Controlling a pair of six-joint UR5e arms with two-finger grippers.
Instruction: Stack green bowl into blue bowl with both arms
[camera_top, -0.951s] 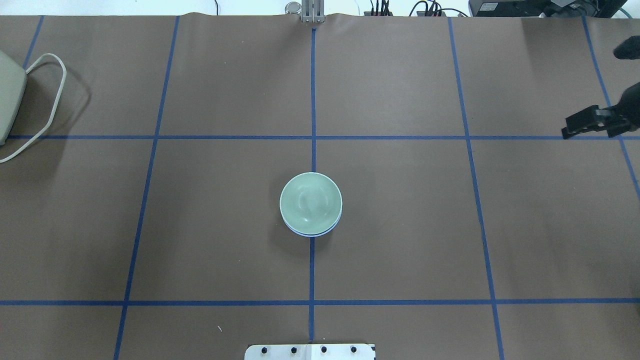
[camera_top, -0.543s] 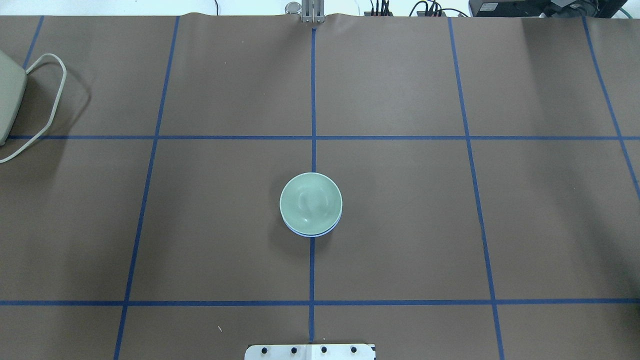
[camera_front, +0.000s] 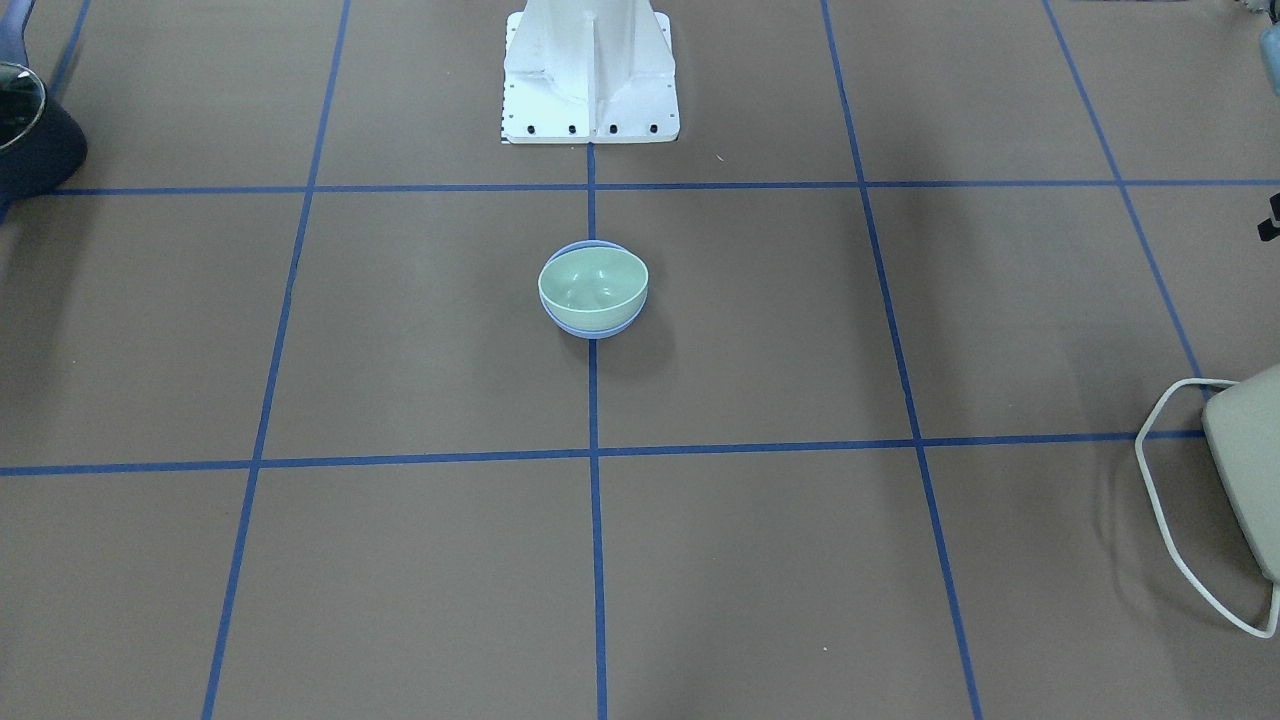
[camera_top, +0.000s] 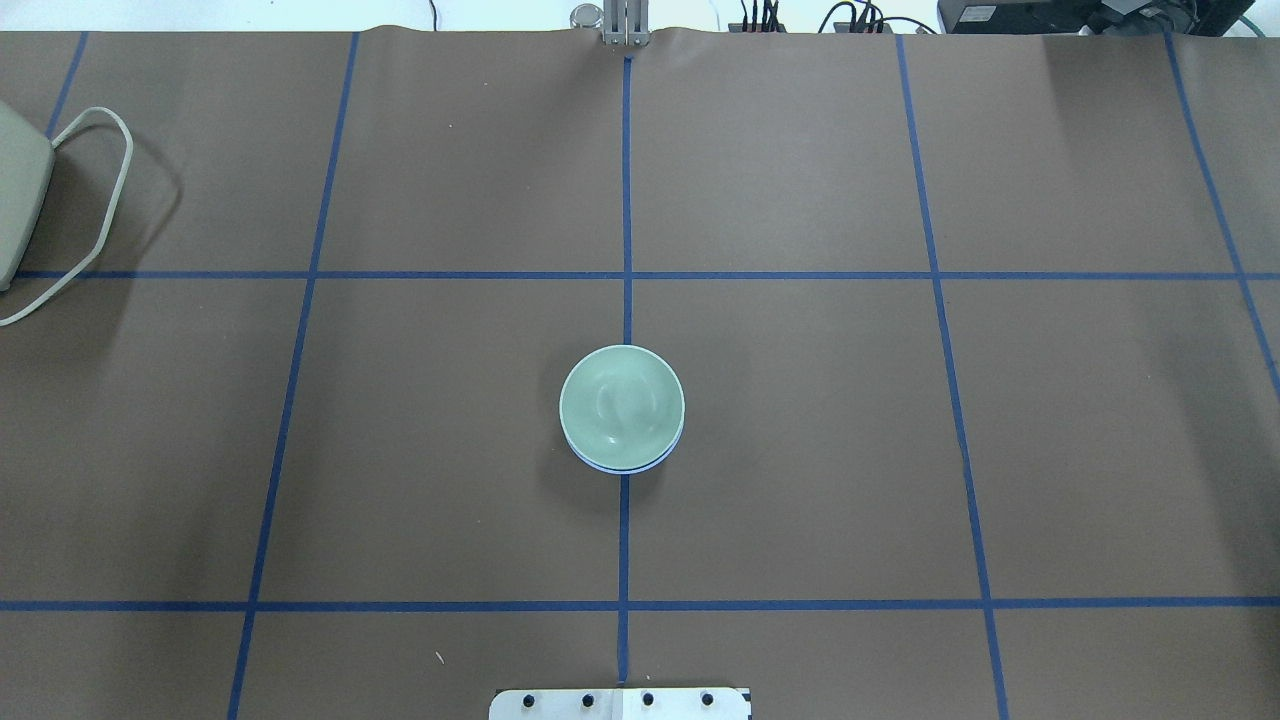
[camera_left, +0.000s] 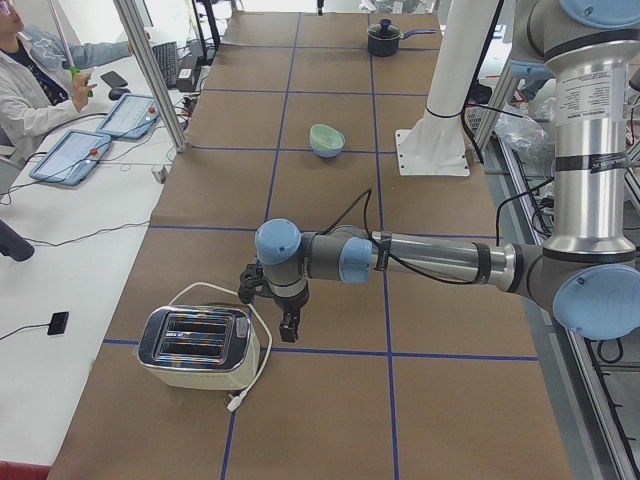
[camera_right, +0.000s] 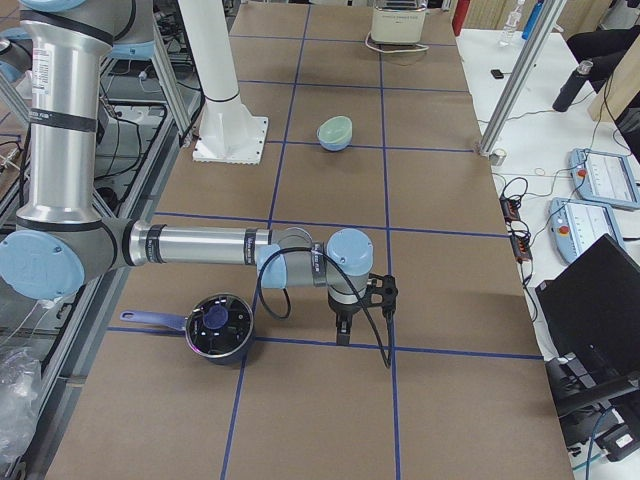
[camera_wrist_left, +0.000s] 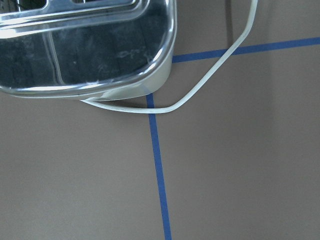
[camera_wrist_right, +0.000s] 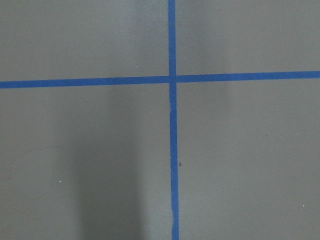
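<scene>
The green bowl (camera_top: 622, 405) sits nested inside the blue bowl (camera_top: 620, 467) at the middle of the table, on the centre tape line. Only the blue bowl's rim shows under it. The stack also shows in the front-facing view, green bowl (camera_front: 592, 280) in blue bowl (camera_front: 592, 328). The left gripper (camera_left: 287, 325) hangs over the table next to the toaster, far from the bowls. The right gripper (camera_right: 345, 330) hangs over a tape crossing at the other end, beside the pot. Both grippers are open. Neither holds anything.
A chrome toaster (camera_left: 195, 347) with a white cord lies at the table's left end, and fills the top of the left wrist view (camera_wrist_left: 85, 45). A dark pot (camera_right: 218, 325) stands at the right end. The white base pillar (camera_front: 590, 70) stands at the overhead view's bottom edge.
The right gripper, seen at the overhead view's right edge one second ago, has moved out of that view. The stacked bowls have not moved.
</scene>
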